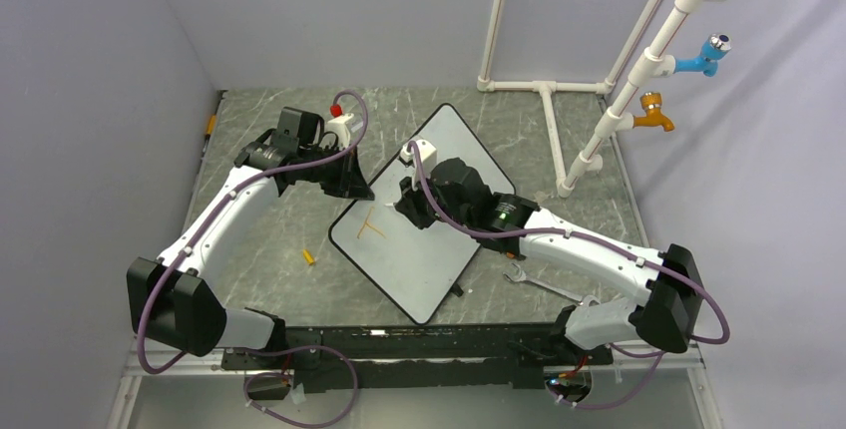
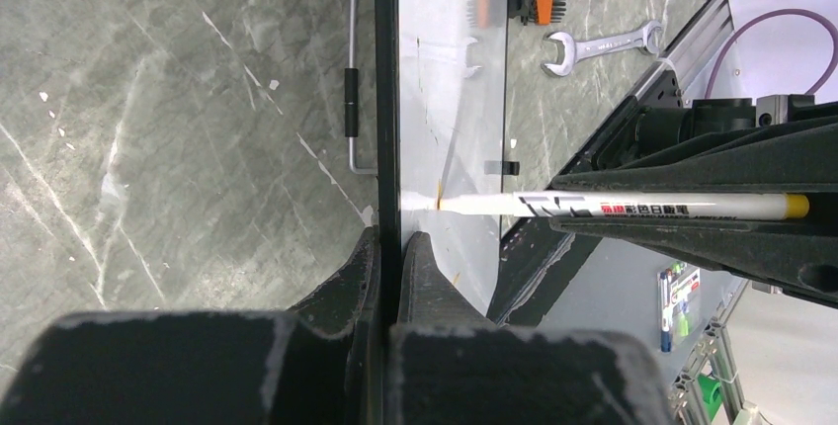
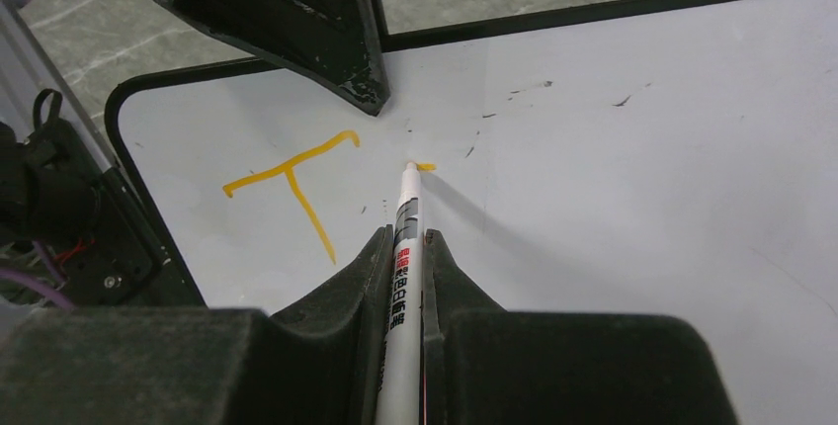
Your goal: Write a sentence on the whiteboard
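With right gripper (image 3: pixel 403 237) clenched on marker (image 3: pixel 405 210), touches tip to whiteboard (image 3: pixel 642 198) beside the sentence (image 3: pixel 293 183), just a T, near a board corner. Clamps board's rim in left gripper (image 2: pixel 390 239); probably light, stiff, slick, best held there.

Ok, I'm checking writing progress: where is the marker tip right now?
In the right wrist view, the marker, gripped by the right tool, has its tip on the whiteboard just right of the orange T, at a short orange dash.
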### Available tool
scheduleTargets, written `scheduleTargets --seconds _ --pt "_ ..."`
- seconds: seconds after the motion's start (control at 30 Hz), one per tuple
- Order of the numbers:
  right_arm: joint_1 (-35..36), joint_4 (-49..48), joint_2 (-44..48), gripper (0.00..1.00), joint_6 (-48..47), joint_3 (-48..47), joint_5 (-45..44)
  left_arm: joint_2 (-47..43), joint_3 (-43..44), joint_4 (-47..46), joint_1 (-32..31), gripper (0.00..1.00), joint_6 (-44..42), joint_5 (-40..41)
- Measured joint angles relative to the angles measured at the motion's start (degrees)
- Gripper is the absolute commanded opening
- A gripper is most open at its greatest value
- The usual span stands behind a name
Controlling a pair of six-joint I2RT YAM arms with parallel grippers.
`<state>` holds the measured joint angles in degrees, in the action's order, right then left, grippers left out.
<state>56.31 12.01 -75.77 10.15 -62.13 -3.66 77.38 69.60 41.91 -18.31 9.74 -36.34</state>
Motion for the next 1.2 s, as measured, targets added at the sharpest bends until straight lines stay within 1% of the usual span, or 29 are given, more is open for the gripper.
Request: scheduleTargets --seconds 0.4,0.8,0.97,1.2 --pt "0.0 -1.0 0.1 0.0 0.5 1.1 2.3 0.0 0.0 0.3 -0.1 0.0 -0.1 0.7" --pt "0.0 -1.4 2.1 0.0 1.6 4.6 2.7 0.0 0.0 0.5 -0.1 0.0 -0.5 1.1" --pt "0.0 -1.2 2.2 0.0 2.0 4.6 1.9 -0.1 0.0 0.5 -0.1 0.0 -0.5 1.1" --pt "0.0 -0.1 1.7 0.0 2.8 4.2 -1.5 -0.1 0.0 0.5 0.0 0.0 -0.7 1.6"
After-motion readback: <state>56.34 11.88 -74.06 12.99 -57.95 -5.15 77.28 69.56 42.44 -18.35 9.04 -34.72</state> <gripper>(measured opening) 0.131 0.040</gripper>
